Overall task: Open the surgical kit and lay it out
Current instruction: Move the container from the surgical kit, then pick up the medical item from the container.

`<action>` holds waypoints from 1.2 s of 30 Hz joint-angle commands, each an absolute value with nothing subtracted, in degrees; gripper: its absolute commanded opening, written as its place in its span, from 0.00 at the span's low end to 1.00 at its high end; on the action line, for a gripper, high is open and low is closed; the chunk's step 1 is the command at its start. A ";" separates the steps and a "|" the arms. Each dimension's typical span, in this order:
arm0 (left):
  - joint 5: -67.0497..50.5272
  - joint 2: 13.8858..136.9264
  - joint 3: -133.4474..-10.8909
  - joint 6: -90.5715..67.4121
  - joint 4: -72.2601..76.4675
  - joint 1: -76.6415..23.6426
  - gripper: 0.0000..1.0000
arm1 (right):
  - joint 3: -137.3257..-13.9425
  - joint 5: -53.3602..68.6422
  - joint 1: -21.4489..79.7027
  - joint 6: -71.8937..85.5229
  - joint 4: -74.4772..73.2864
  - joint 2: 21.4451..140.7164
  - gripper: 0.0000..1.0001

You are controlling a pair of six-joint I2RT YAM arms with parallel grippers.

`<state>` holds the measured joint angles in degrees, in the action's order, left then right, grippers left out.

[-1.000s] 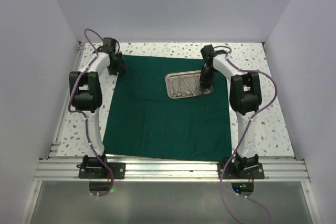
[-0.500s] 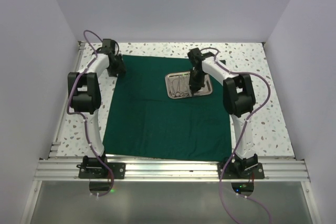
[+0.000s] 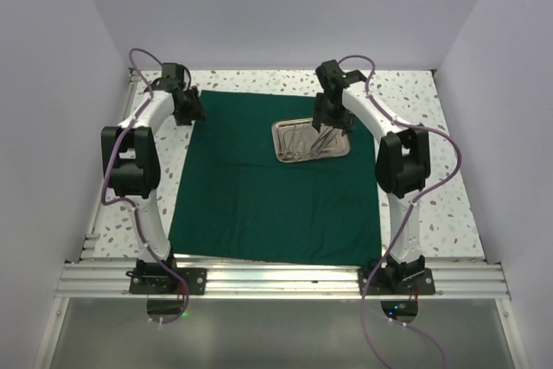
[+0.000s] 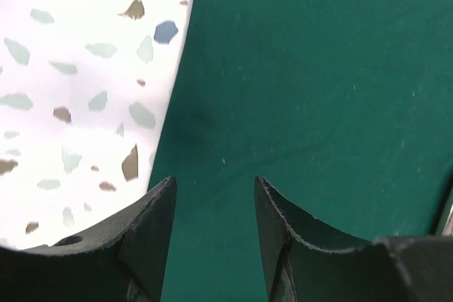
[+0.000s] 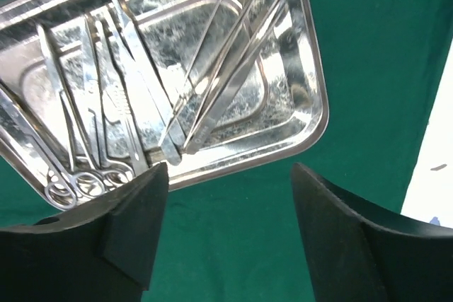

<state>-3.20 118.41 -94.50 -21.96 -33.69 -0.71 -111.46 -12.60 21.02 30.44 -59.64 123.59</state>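
Note:
The surgical kit lies opened out: a dark green drape (image 3: pixel 276 187) is spread flat and a shiny steel tray (image 3: pixel 311 139) rests on its far right part. In the right wrist view the tray (image 5: pixel 304 68) holds scissors (image 5: pixel 71 167), forceps and tweezers (image 5: pixel 226 68) lying side by side. My right gripper (image 5: pixel 230 175) hangs open over the tray's far part, with nothing between its fingers; from above the right gripper (image 3: pixel 327 134) sits over the tray. My left gripper (image 4: pixel 214 185) is open and empty above the drape's (image 4: pixel 318 104) far left edge; from above the left gripper (image 3: pixel 188 110) is at that corner.
The drape lies on a speckled white tabletop (image 3: pixel 432 187), whose bare part shows beside the cloth in the left wrist view (image 4: pixel 71 90). White walls enclose the table on three sides. An aluminium rail (image 3: pixel 276 281) carries both arm bases at the near edge.
My right gripper has opened from shut and shifted a little left and far over the tray. The left arm has drawn slightly outward at the far left corner.

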 commanded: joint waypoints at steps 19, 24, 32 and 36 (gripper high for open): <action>-3.43 109.60 -87.19 -22.06 -31.46 -5.18 0.50 | -123.40 -15.20 17.31 32.96 -60.56 136.40 0.30; -2.55 109.51 -87.10 -21.62 -32.43 -5.27 0.50 | -123.57 -15.03 17.05 32.87 -60.29 138.43 0.26; -1.93 109.60 -86.92 -21.18 -32.87 -5.19 0.49 | -121.47 -15.38 16.88 32.70 -59.33 140.01 0.28; -2.11 109.77 -87.28 -20.92 -32.96 -5.27 0.49 | -120.67 -15.29 16.79 32.96 -57.92 140.53 0.41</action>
